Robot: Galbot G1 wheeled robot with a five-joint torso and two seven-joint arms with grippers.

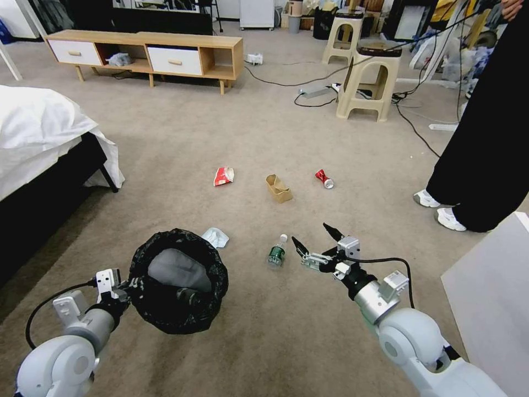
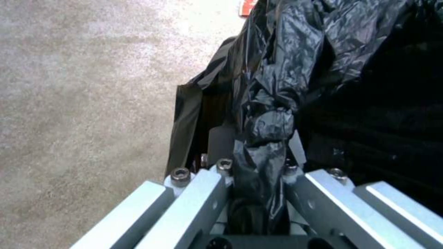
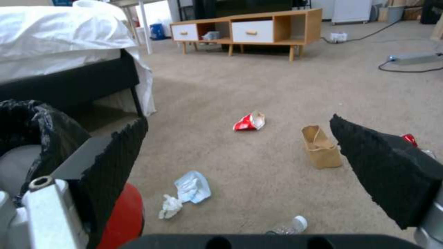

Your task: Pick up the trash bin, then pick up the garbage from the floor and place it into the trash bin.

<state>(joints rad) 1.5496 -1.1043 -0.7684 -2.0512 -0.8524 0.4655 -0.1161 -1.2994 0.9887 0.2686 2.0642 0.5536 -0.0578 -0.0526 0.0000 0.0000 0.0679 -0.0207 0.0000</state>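
Note:
The trash bin [image 1: 177, 282], round with a crinkled black bag over its rim, hangs at my lower left. My left gripper [image 1: 127, 288] is shut on its rim, and in the left wrist view the left gripper [image 2: 258, 141] pinches the bunched black bag [image 2: 318, 62]. My right gripper [image 1: 310, 234] is open just right of a green-labelled bottle [image 1: 276, 252], with its black pads [image 3: 115, 152] wide apart. On the carpet lie white tissues [image 1: 216, 237], a red-white wrapper [image 1: 223, 176], a brown paper bag [image 1: 278, 188] and a crushed red can [image 1: 324, 178].
A bed [image 1: 38, 127] with white bedding stands at the left. A wooden cabinet [image 1: 149, 55] lines the far wall. Beige stools [image 1: 368, 82] and floor cables [image 1: 314, 91] sit at the far right. A person [image 1: 485, 138] stands at the right, by a white panel [image 1: 490, 309].

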